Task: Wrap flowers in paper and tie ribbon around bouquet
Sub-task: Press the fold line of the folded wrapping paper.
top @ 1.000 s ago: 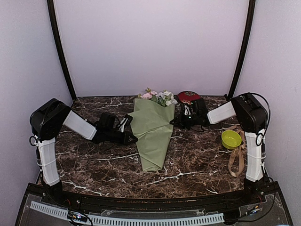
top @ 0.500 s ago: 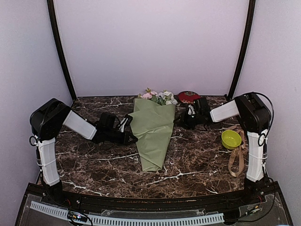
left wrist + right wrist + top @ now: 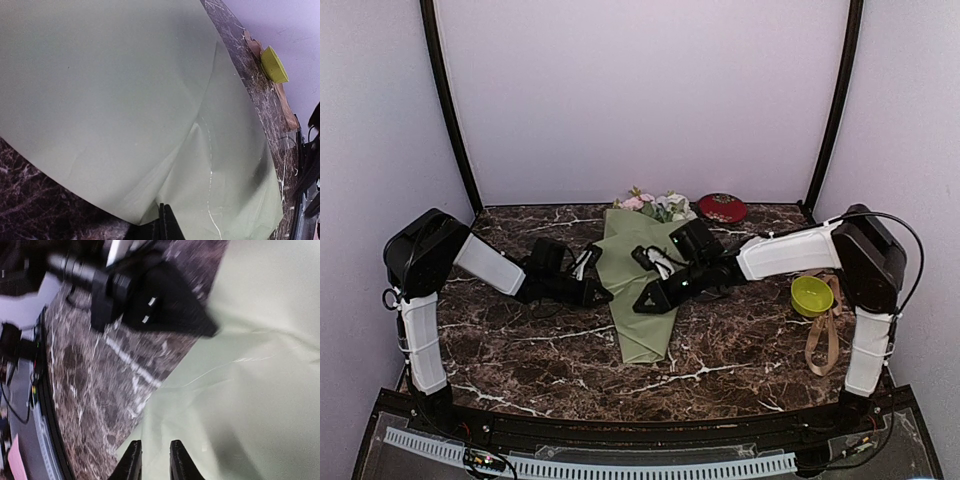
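The bouquet [image 3: 638, 325] lies flat in the middle of the table [image 3: 520, 340]. It is a long cone of smooth sage-green paper [image 3: 125, 100], with the narrow tip toward the near edge and the wide end toward the back. Pink and white flowers [image 3: 655, 205] with green leaves show at the wide end. The ribbon [image 3: 834, 330], tan and shiny, lies loose in a long loop, well apart on the right

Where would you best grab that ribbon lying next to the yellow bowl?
Grip the ribbon at its near end, clear of the bowl, from straight above: it lies flat in narrow strands, so jaws can straddle one across its width.
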Motion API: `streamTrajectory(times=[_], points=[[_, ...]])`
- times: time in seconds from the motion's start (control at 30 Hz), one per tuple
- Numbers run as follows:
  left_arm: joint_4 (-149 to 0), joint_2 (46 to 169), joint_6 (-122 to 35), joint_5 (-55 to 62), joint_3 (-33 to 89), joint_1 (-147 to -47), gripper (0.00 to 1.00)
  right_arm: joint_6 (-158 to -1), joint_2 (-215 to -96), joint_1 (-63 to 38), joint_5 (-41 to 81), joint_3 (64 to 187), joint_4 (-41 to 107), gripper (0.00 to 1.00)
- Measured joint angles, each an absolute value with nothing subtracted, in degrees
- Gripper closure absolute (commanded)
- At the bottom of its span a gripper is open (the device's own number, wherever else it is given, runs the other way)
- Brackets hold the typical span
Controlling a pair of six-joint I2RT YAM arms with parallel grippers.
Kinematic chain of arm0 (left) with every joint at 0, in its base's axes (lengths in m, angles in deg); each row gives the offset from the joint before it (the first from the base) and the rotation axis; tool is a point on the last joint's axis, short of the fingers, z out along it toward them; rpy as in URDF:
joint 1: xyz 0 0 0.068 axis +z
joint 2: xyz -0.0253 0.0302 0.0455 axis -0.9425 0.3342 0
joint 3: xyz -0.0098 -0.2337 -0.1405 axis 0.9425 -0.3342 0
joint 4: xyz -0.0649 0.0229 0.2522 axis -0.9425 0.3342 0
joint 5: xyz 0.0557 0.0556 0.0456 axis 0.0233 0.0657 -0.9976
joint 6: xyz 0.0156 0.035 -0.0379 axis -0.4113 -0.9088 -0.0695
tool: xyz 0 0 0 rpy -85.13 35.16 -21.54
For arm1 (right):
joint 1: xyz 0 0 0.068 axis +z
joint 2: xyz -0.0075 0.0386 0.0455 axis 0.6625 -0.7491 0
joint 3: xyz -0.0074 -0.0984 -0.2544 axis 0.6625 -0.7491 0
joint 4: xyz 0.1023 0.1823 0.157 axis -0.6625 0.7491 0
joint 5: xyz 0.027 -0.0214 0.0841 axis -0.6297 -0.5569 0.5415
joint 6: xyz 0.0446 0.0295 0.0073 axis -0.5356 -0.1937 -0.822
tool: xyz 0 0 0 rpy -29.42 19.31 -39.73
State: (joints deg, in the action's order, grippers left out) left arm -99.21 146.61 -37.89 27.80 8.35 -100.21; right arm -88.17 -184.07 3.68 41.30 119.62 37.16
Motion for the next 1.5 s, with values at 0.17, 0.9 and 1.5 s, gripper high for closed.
streamTrajectory(times=[0.17,0.9,1.5], points=[[-99.63,146.61,-37.50,29.57,8.35,-100.19,0.91,-83.52,-189.69,7.46,45.95,119.20,42.91,0.86],[-114.88,156.29,-23.55,41.60,16.66,-92.98,1.00,-78.93,-190.76,7.15,47.13,118.40,44.20,0.87],[-96.67,160.73,-30.53,30.67,30.06,-90.82,0.84,-77.40,-190.74,7.70,45.23,118.79,44.22,0.87]])
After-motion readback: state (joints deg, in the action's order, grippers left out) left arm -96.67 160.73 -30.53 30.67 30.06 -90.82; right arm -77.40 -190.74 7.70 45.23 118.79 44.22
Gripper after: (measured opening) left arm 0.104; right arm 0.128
